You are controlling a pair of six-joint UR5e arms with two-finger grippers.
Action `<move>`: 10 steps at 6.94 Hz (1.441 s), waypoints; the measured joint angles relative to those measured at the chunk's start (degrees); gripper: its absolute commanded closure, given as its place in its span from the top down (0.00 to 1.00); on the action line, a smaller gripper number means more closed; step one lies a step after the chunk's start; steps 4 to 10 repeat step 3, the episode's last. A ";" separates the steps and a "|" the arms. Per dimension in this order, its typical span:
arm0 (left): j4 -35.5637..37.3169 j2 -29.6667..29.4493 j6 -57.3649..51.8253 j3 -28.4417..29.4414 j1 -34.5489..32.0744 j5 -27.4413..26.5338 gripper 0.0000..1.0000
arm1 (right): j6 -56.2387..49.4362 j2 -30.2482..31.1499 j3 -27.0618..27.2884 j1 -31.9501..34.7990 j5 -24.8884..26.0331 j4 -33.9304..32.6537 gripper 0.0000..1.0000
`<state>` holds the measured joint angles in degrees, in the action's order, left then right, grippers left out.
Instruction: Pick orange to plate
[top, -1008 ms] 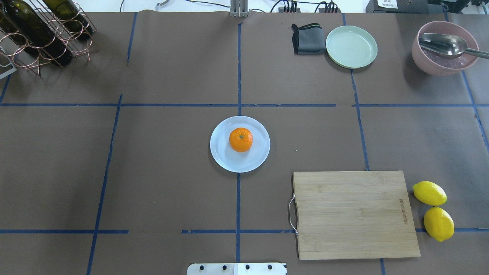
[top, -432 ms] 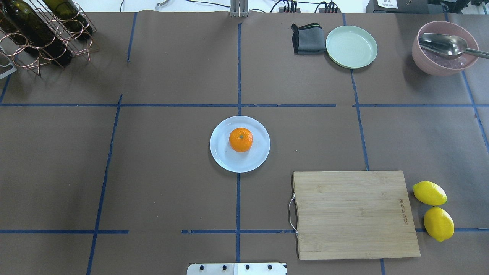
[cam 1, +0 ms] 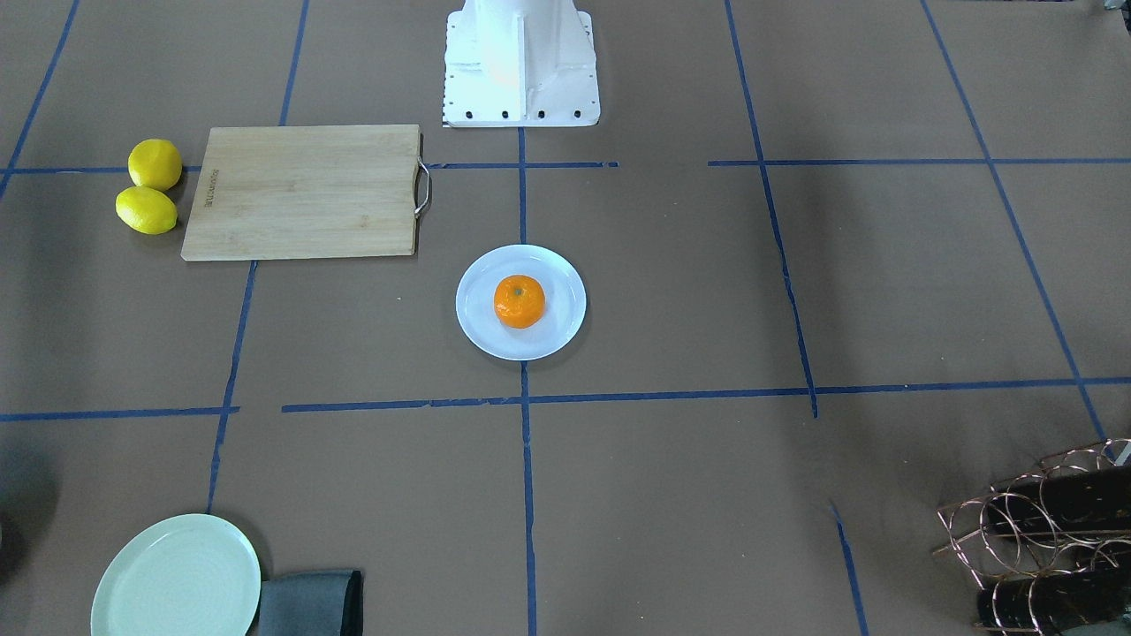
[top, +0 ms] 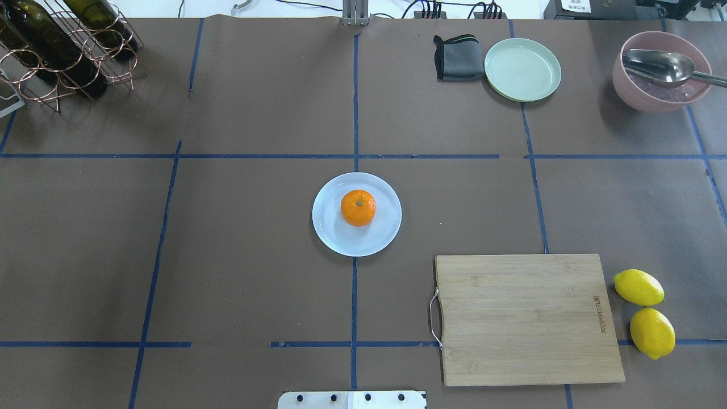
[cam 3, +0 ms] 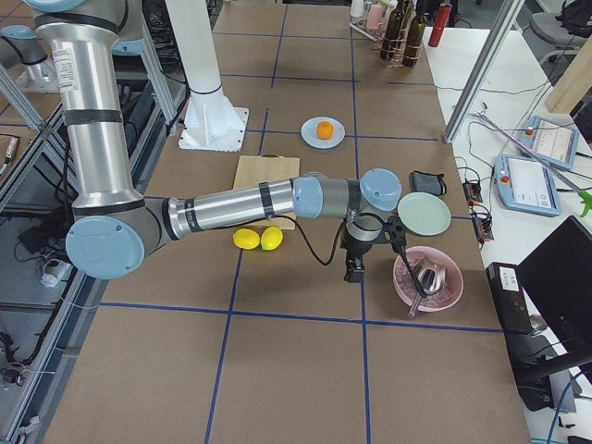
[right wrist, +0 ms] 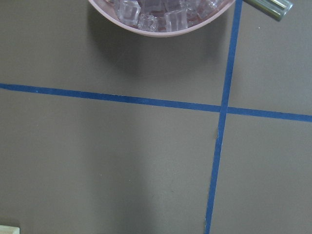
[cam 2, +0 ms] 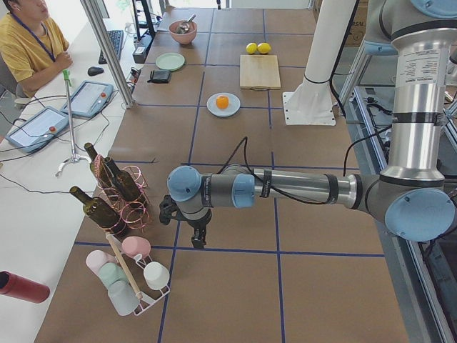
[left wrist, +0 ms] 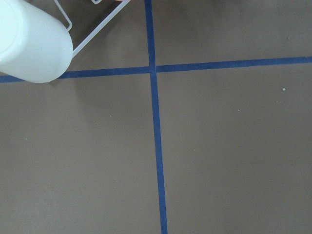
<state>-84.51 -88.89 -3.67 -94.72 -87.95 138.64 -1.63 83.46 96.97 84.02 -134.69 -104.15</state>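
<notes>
Left arm [cam 2: 285, 189]: forearm stretched level and low over the table. The wrist is bent so the left gripper [cam 2: 198, 239] points straight down above a blue tape line, near the bottle rack [cam 2: 118, 187]. Fingers apart or together: apart. Its wrist view shows only brown paper, crossed tape and a white cup [left wrist: 29, 41] at the corner

Right arm [cam 3: 240, 205]: forearm also level, with the right gripper [cam 3: 353, 270] pointing down just beside the pink bowl [top: 625, 94]. Claw state: open

Both grippers are well apart from the orange [top: 358, 208]

Containers:
- plate [top: 341, 241], at the table's middle over a tape line, holds the orange near its centre
- pink bowl holds ice cubes [right wrist: 146, 14] and a metal spoon [top: 659, 65], whose handle sticks out over the rim
- bottle rack holds dark bottles lying tilted
- green plate [top: 522, 69] lies just beside a folded grey cloth [top: 454, 57]

Orange: sits with its green stem dimple facing up. It is round and slightly squat, with no long axis to be told across the table

Two lemons [top: 638, 287] lie just beside the cutting board [top: 525, 318]
</notes>
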 measured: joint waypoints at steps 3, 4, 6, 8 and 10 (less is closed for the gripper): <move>-0.04 -0.67 0.17 -0.39 0.05 0.07 1.00 | -0.04 0.02 0.24 0.00 -0.32 0.00 1.00; -0.04 -0.67 0.17 -0.39 0.05 0.07 1.00 | -0.04 0.02 0.24 0.00 -0.32 0.00 1.00; -0.04 -0.67 0.17 -0.39 0.05 0.07 1.00 | -0.04 0.02 0.24 0.00 -0.32 0.00 1.00; -0.04 -0.67 0.17 -0.39 0.05 0.07 1.00 | -0.04 0.02 0.24 0.00 -0.32 0.00 1.00; -0.04 -0.67 0.17 -0.39 0.05 0.07 1.00 | -0.04 0.02 0.24 0.00 -0.32 0.00 1.00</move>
